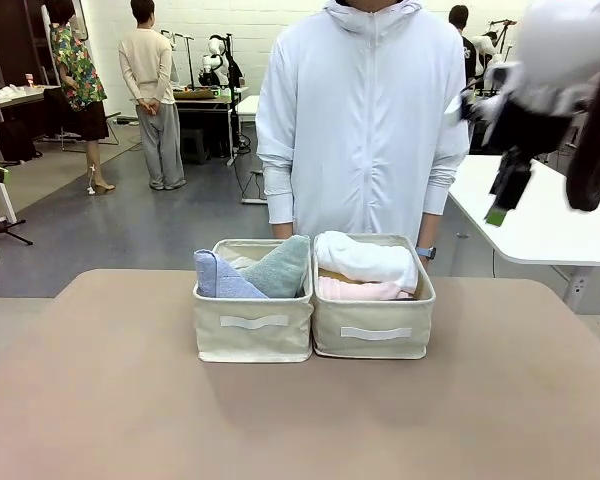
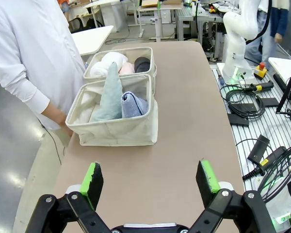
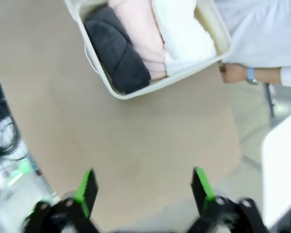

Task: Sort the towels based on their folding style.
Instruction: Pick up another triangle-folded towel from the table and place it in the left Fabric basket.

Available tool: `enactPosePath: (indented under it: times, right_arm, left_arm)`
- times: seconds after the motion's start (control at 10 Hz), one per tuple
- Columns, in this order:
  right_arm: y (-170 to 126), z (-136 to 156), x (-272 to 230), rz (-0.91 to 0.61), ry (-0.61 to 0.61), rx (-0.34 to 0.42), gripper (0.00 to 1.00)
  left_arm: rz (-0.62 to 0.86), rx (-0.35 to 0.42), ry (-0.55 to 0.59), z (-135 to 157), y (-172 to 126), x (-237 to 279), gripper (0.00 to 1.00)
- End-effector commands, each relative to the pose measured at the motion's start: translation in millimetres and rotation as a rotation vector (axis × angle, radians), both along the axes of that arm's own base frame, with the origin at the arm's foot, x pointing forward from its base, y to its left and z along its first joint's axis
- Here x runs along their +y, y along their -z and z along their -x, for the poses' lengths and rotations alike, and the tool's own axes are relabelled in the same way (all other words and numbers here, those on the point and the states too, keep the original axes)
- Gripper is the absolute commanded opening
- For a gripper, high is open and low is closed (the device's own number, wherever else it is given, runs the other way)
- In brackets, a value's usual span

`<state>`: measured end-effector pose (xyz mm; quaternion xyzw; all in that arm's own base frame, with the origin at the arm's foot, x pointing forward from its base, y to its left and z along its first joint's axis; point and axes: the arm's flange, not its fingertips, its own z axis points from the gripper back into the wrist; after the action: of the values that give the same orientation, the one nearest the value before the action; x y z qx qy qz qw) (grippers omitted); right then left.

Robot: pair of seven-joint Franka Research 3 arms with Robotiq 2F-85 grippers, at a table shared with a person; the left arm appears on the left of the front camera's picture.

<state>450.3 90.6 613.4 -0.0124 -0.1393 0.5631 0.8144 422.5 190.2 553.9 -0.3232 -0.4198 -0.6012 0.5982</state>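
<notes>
Two cone-folded towels, sage-green point(image 2: 109, 92) and lavender-blue point(image 2: 134, 104), stand in the left bin point(image 1: 252, 338); the white point(image 3: 184, 34), pink point(image 3: 140, 34) and dark grey point(image 3: 117, 56) rolls lie side by side in the right bin point(image 1: 373, 340), so the sorting looks done. You should expect soft, light terry that squashes and unrolls easily; pinch a roll across its middle, a cone low on its body. Both the left gripper point(image 2: 150, 179) and right gripper point(image 3: 143, 187) hang wide apart and empty above the surface point(image 1: 110, 400), the person point(image 1: 365, 120) standing behind the bins.
</notes>
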Motion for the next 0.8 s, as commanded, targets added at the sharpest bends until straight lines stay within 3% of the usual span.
enactPosePath:
  times: [0.0,0.1,0.3,0.7]
  right_arm:
    - [-19.7,18.1,-104.9,-0.32,-0.261,-0.03,1.0]
    - [-12.2,19.2,-150.2,-0.445,-0.367,-0.071,1.0]
    - [13.5,7.3,-222.5,-0.644,-0.427,-0.153,1.0]
    - [22.5,-1.6,-281.6,-0.949,-0.48,-0.224,1.0]
  left_arm:
    - [0.01,-0.017,-0.003,-0.4,-2.0,-0.6,1.0]
    - [0.01,-0.017,-0.003,-0.4,-2.0,-0.6,1.0]
    - [0.01,-0.017,-0.003,-0.4,-2.0,-0.6,1.0]
    - [0.01,-0.017,-0.003,-0.4,-2.0,-0.6,1.0]
